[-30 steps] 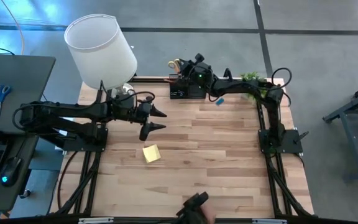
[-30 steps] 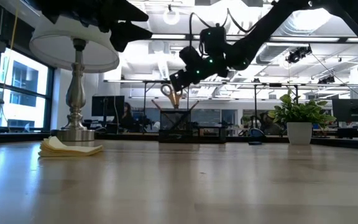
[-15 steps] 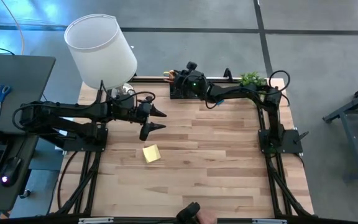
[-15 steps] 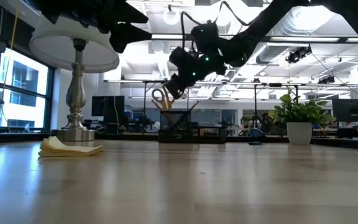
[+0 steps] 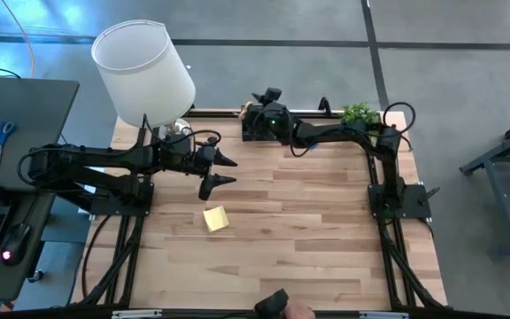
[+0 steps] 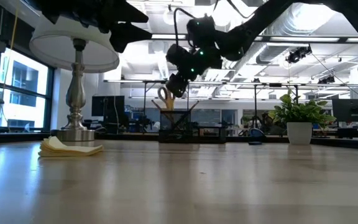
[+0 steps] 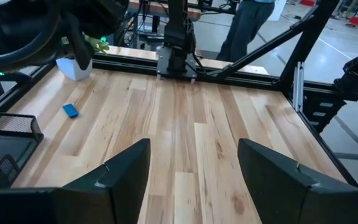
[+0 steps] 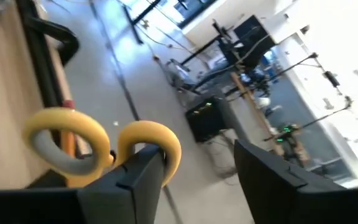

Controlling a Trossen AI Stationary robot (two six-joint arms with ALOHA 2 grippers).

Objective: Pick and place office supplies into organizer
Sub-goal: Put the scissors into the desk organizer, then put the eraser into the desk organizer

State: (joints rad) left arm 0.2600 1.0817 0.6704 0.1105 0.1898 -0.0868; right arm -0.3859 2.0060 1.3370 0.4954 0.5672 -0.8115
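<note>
The yellow-handled scissors (image 8: 73,146) stand handles-up in the pen cup (image 6: 174,124) of the black organizer (image 5: 259,131) at the table's far edge. My right gripper (image 8: 194,152) is open just over the handles (image 6: 165,96). My left gripper (image 7: 192,149) hangs open and empty above the table's left middle (image 5: 228,170). A yellow sticky-note pad (image 5: 215,218) lies flat on the wood in front of the left gripper. A small blue eraser (image 7: 71,111) lies on the table right of the organizer. My right gripper comes slanting down from the table's right over the scissors' handle loops. One finger (image 8: 135,180) stands in front of one loop (image 8: 160,140) in the wrist view. Whether it touches that loop, I cannot tell.
A lamp with a white shade (image 5: 144,71) stands at the far left corner and a potted plant (image 5: 359,112) at the far right. The wood between the arms is bare apart from the pad, the eraser and the organizer. A person's legs (image 7: 244,25) show beyond the table.
My right gripper has gone toward the table's left, along the far edge, over the organizer. The scissors still stand in the pen cup.
</note>
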